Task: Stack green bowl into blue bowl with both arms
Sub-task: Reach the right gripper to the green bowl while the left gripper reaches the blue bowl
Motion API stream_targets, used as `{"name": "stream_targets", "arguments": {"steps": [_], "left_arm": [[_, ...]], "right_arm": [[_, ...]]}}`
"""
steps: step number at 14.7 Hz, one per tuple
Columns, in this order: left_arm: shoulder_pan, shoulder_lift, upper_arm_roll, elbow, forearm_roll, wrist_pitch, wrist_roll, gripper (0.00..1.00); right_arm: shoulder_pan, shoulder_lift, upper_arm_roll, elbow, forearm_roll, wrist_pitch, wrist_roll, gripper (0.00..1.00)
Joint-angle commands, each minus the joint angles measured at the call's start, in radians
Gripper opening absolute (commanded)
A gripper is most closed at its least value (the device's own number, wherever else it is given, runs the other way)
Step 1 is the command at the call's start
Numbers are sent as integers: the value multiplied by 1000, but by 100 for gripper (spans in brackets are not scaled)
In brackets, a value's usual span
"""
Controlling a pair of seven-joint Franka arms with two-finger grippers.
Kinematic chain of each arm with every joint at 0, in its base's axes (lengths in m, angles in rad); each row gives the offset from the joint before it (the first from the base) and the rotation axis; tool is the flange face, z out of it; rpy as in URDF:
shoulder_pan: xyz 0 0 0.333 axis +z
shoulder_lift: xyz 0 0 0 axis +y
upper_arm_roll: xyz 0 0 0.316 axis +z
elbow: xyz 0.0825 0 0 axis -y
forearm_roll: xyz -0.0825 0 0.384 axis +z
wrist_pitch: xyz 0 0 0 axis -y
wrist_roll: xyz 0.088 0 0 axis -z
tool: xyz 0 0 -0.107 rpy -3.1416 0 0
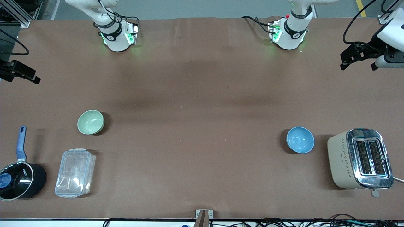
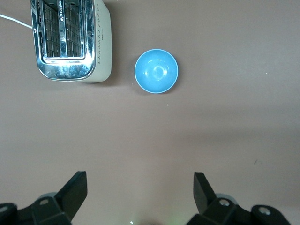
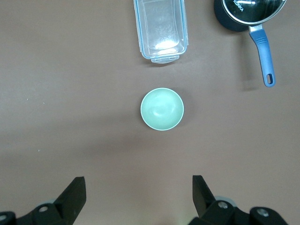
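Observation:
The pale mint-green bowl [image 1: 91,122] stands upright on the brown table toward the right arm's end; it also shows in the right wrist view [image 3: 162,108]. The sky-blue bowl [image 1: 300,139] stands upright toward the left arm's end, beside the toaster; it also shows in the left wrist view [image 2: 156,71]. My left gripper [image 1: 347,61] hangs high over the table edge at its own end, open and empty [image 2: 140,187]. My right gripper [image 1: 31,77] hangs high over its end of the table, open and empty [image 3: 139,190]. Both bowls are empty.
A beige and chrome toaster [image 1: 359,158] stands beside the blue bowl. A clear lidded plastic box [image 1: 75,172] and a black saucepan with a blue handle [image 1: 19,178] sit nearer the front camera than the green bowl. Bare brown table lies between the bowls.

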Motion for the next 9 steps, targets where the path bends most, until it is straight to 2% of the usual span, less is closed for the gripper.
{"name": "stream_targets", "arguments": {"steps": [1,3,5,7,9], "left_arm": [[5,16,4,35,-18,-26,27,100],[6,41,4,39,-16,-26,32,100],[6,121,4,96,-7,-26,26,100],[6,210,10,104,13,-7,27,100],[2,299,10,61,98,114,21,100]], "right_arm": [[-14,-29,17,-33,4,4,2,100],[-7,-29,15,-33,4,4,2,100],[-5,-30,13,-33,4,4,2,100],[-7,-30,13,-33,4,2,2,100],[-11,-29,13,-33,4,2,1,100]]}}
